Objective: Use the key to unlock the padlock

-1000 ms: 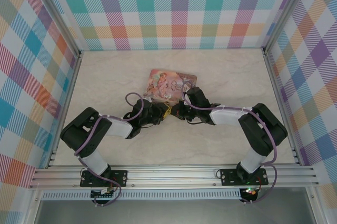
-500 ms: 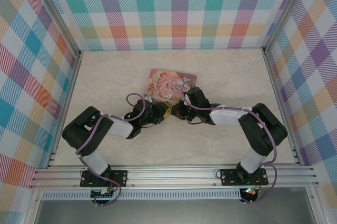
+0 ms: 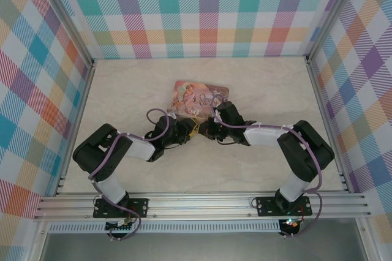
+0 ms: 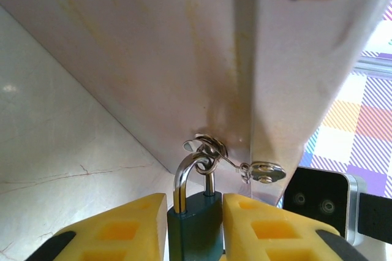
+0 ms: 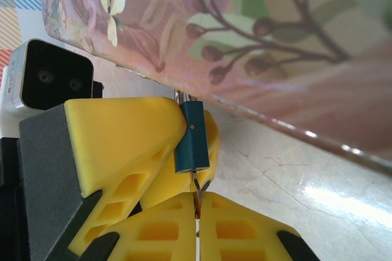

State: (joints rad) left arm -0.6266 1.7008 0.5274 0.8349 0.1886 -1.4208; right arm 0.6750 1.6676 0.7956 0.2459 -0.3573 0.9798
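Padlock (image 4: 196, 224), small, teal-bodied: hanging by its shackle (image 4: 182, 178) from the clasp on the pink tin (image 4: 153, 59), just above the counter (image 4: 55, 138), between the two arms.

Key (image 5: 196, 195), thin, grey: standing under the padlock's lower end with its tip at or in the keyway. How deep it is sitting I cannot tell.

Step in hand, as I am judging it: seating and turning the key. The body is needing a dead-steady hold while the key is being turned about its own axis. The turn wants to be gentle, with no sideways levering, since so thin a blade would likely bend or slip out.

Right gripper (image 5: 197, 218): pinching the key, jaws all but meeting.

Left gripper (image 4: 195, 204): fingers bracketing the padlock's body closely on both flat sides. Whether they are pressing it or standing just slack I cannot tell.
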